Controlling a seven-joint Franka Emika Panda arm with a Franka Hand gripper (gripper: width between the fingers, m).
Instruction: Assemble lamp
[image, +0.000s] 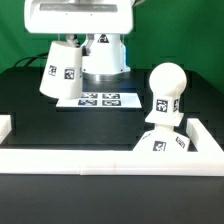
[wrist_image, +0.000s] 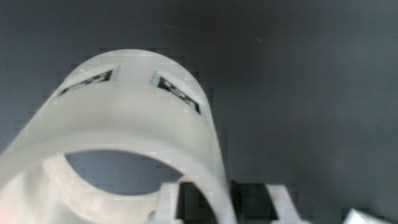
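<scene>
Gripping the shade (image: 60, 68) by its rim, the gripper (wrist_image: 228, 200) holds it tilted above the table (image: 120, 125), beside the marker board (image: 98, 100). Bulb (image: 166, 92) stands upright on the base (image: 166, 140), well apart from the marker board.

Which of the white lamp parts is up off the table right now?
The shade: the claw holds it tilted in the air, while the bulb stands on the base.

Bright, even light is washing out the white parts against the dark table (image: 30, 110). The wrist view is showing the shade (wrist_image: 134, 120) soft and blurred.
</scene>
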